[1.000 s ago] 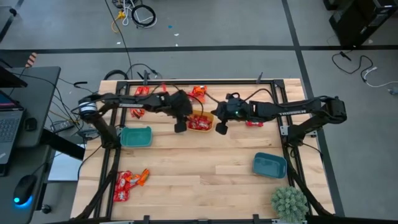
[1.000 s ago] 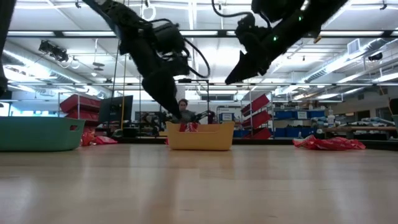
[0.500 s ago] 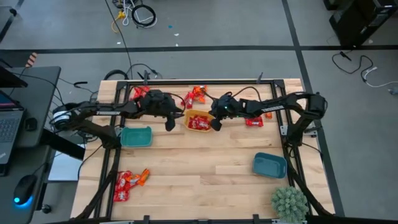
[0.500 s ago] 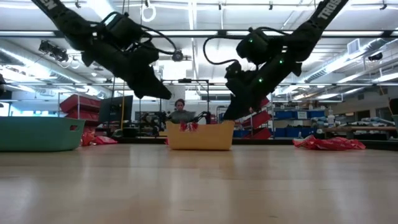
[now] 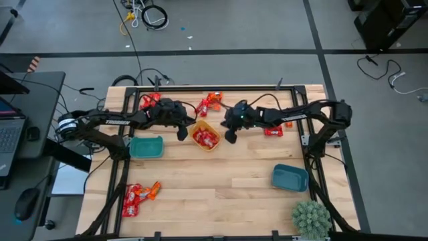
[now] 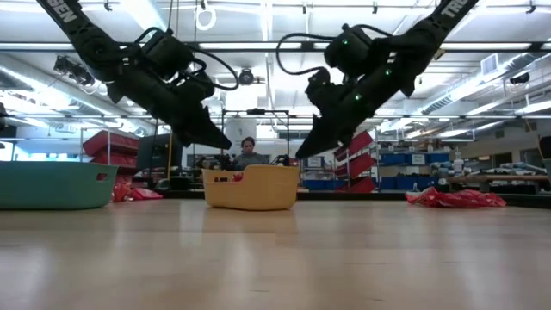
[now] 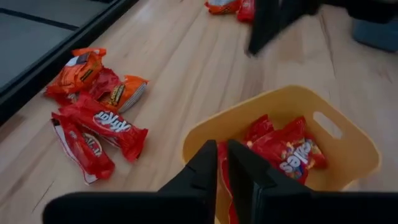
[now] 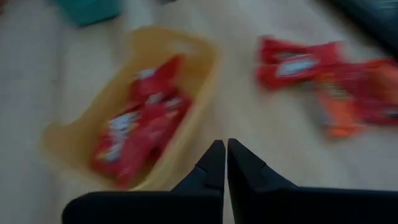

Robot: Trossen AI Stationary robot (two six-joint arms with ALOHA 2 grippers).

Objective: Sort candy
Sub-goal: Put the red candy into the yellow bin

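The yellow bowl stands on its base mid-table and holds several red candies. My left gripper hangs shut just left of it, above the table. My right gripper is shut, its tips by the bowl's right rim. Loose red and orange candy lies flat in piles: far middle, far left, right, near left. My right gripper has its shut fingertips slanting down from the table's right, right beside the yellow bowl's outer wall on its right side. Whether they touch the wall, I cannot tell. The bowl rests flat on the table.
A teal bowl sits left of the yellow one, a blue bowl near the right edge, a small plant at the near right corner. A black frame borders the table. Bare wood lies between the bowls toward the near edge.
My left gripper has risen from the yellow bowl and drawn back toward the table's left. My right gripper has come down and leftward to the bowl's right side. The bowl has slid toward the left and near edges and turned about, still flat on the table.
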